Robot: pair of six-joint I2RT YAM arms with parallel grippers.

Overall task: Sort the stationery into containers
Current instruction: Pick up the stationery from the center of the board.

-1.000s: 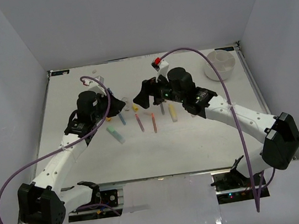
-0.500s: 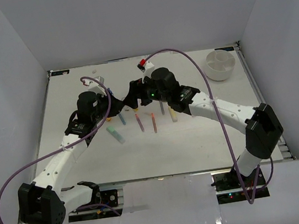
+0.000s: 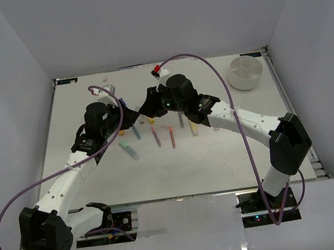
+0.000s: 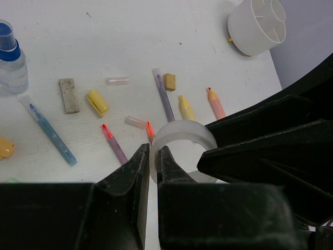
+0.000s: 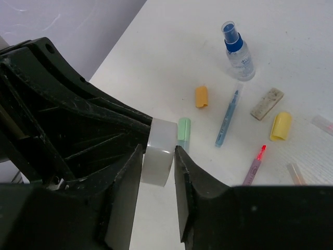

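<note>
Both tools are met above the surface (image 3: 221, 154) at a clear tape ring (image 4: 183, 139): the left tool (image 4: 154, 165) is clamped on its wall, while the right tool (image 5: 158, 161) is set narrowly apart around it, contact uncertain. For a clean handover, the right tool should be closed firmly before the left is released. The white tub (image 3: 245, 72) stands well apart at the far right; pens (image 4: 165, 95) lie below.
</note>
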